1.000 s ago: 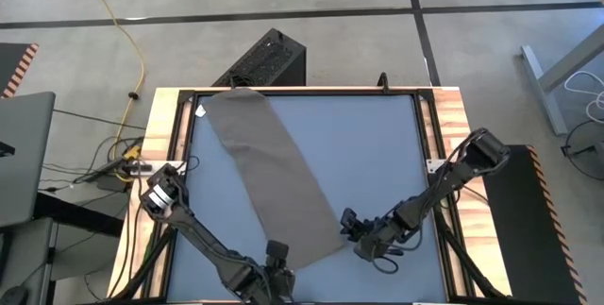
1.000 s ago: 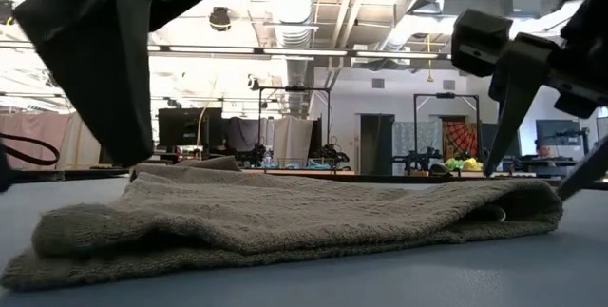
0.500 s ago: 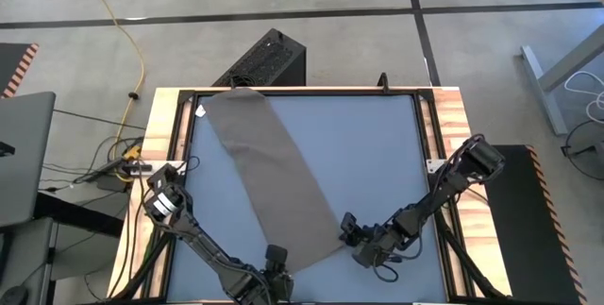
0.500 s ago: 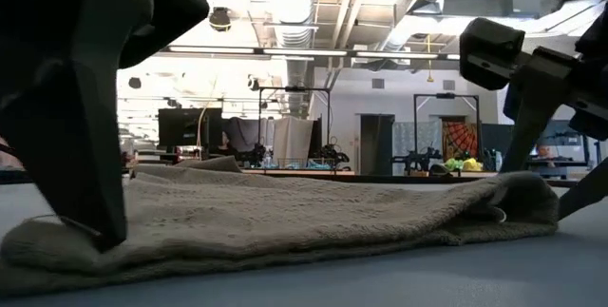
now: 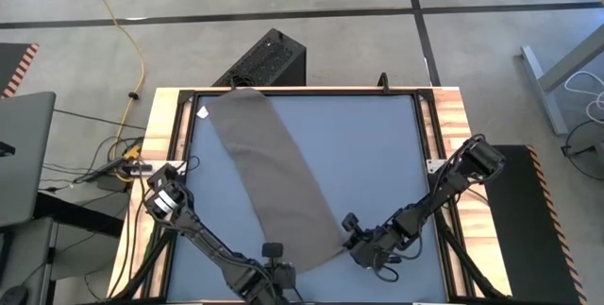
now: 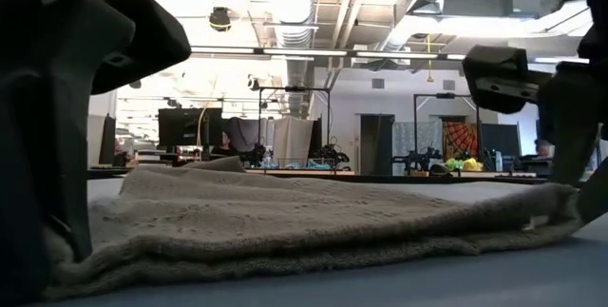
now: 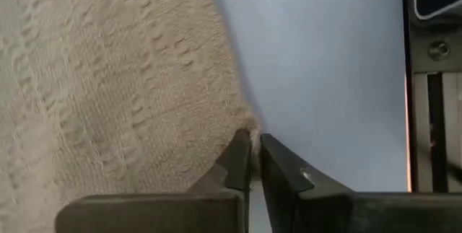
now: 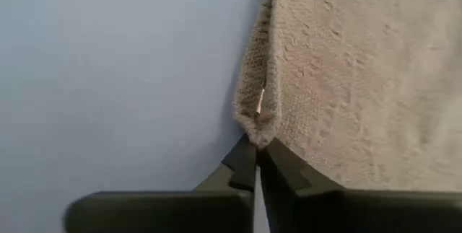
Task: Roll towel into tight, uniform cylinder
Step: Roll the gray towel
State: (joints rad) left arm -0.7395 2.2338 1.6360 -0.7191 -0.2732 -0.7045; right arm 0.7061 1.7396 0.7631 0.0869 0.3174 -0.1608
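Observation:
The taupe towel [image 5: 269, 173] lies flat on the blue table top as a long strip, slanting from the far left corner to the near middle. A small white tag [image 5: 200, 110] shows at its far left edge. My left gripper [image 5: 275, 252] is shut on the near end's left corner. My right gripper [image 5: 351, 235] is shut on the near end's right corner. In the low view the towel [image 6: 285, 221] stretches between the left gripper [image 6: 62, 240] and the right gripper [image 6: 568, 198]. My left gripper pinches the towel's near left corner [image 7: 247, 126] between its two fingertips, coming steeply from above. The corner stays down on the table. Whether it has one layer or several, I cannot tell. My right gripper pinches the towel's near right corner [image 8: 254, 120] between its two fingertips, slanting down from the table's right near side. A doubled side edge [image 8: 253, 81] runs into the hold. The corner lies low on the table top.
Bare blue table top [image 5: 377, 154] lies to the right of the towel and in the near left corner. A dark frame and wooden rails [image 5: 162, 154] border the table. A black box [image 5: 269, 59] stands beyond the far edge.
Both grippers have sunk onto the towel's near end, rolled about their own axes and shut on its two corners. In the low view the right corner still bulges up, and the left corner is bunched at the fingers.

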